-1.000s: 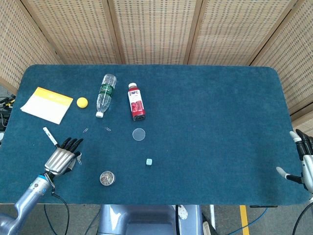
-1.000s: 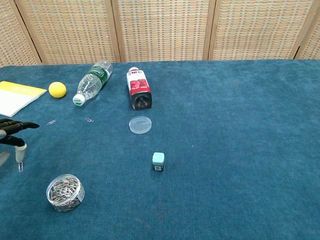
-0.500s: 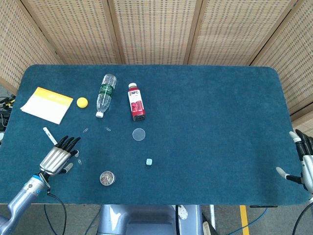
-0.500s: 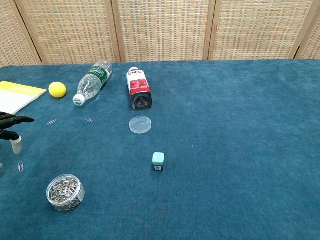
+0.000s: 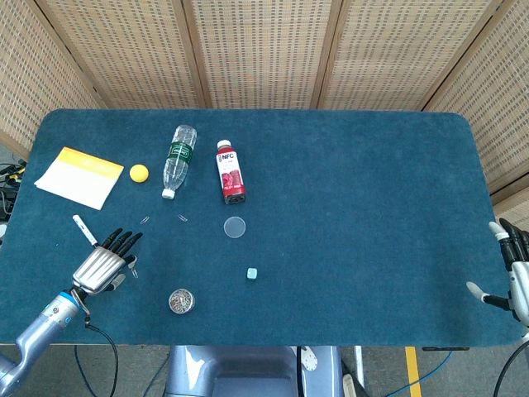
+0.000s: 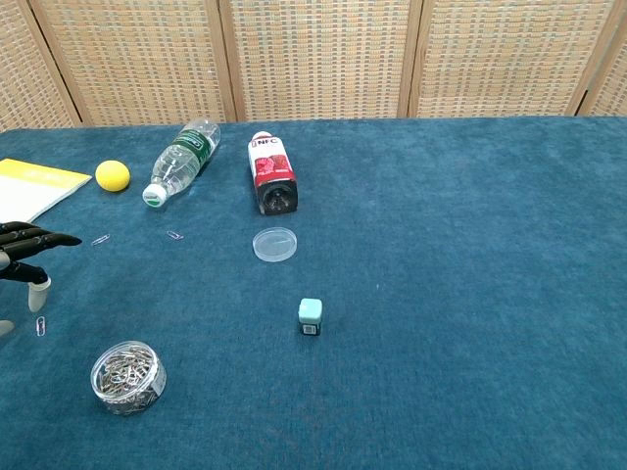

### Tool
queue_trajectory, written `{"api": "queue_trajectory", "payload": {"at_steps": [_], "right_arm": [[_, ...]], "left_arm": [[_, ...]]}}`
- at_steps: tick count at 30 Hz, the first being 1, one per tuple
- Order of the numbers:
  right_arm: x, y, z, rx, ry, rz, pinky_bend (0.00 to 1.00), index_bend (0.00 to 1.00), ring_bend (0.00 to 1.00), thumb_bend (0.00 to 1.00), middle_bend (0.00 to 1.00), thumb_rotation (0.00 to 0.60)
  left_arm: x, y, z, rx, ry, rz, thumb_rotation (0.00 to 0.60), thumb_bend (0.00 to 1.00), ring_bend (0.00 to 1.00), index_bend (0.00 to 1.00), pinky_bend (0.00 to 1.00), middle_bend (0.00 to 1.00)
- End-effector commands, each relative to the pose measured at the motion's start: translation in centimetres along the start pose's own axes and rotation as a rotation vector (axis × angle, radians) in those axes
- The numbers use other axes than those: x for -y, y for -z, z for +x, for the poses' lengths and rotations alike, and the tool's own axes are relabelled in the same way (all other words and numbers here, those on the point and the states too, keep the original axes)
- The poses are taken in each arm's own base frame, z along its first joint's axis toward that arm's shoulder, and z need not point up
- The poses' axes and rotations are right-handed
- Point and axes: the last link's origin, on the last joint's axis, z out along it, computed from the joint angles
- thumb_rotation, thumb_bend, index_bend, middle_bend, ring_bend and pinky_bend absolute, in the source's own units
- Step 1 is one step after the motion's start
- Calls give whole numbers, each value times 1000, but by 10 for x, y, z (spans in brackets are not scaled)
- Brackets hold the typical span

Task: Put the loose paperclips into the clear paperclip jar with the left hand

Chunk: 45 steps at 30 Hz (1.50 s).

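Observation:
The clear paperclip jar [image 5: 181, 300] [image 6: 128, 376] stands open near the table's front left, filled with several clips. Its round lid [image 5: 235, 227] [image 6: 274, 244] lies flat further back. My left hand [image 5: 103, 263] [image 6: 24, 257] hovers left of the jar with fingers stretched out and apart, holding nothing. One loose paperclip [image 5: 132, 270] [image 6: 40, 326] lies on the cloth just beside its thumb. Two more paperclips [image 5: 145, 220] [image 5: 183, 218] [image 6: 100, 240] [image 6: 175, 235] lie further back. My right hand [image 5: 512, 269] hangs at the table's right edge, fingers spread and empty.
A water bottle [image 5: 178, 159] and a red juice bottle [image 5: 231, 172] lie on their sides at the back left. A yellow ball [image 5: 139, 173], a yellow notepad [image 5: 81, 176] and a white pen [image 5: 84, 229] sit to the left. A small pale cube [image 5: 253, 273] lies mid-table.
My left hand drew back to the left, then came a little forward and right again. The paperclip beside its thumb stayed on the cloth. The right hand has not moved.

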Motion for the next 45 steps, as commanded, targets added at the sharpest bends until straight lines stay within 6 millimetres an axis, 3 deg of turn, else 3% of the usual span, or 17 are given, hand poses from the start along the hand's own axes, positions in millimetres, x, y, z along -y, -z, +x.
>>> {"api": "queue_trajectory", "payload": {"at_steps": [1, 19, 31, 45], "right_arm": [[0, 0, 0, 1, 0, 1, 0, 14, 0, 0, 0, 600], [0, 0, 0, 2, 1, -2, 0, 14, 0, 0, 0, 600], [-1, 0, 0, 1, -1, -2, 0, 14, 0, 0, 0, 600], [0, 0, 0, 1, 0, -2, 0, 14, 0, 0, 0, 600]], "left_arm": [[-1, -1, -2, 1, 3, -6, 600, 380, 0, 472, 0, 0], [-12, -8, -10, 3, 4, -31, 600, 380, 0, 477, 0, 0], [-13, -9, -12, 3, 9, -23, 600, 436, 0, 597, 0, 0], [-12, -9, -11, -1, 13, -10, 600, 484, 0, 654, 0, 0]]}}
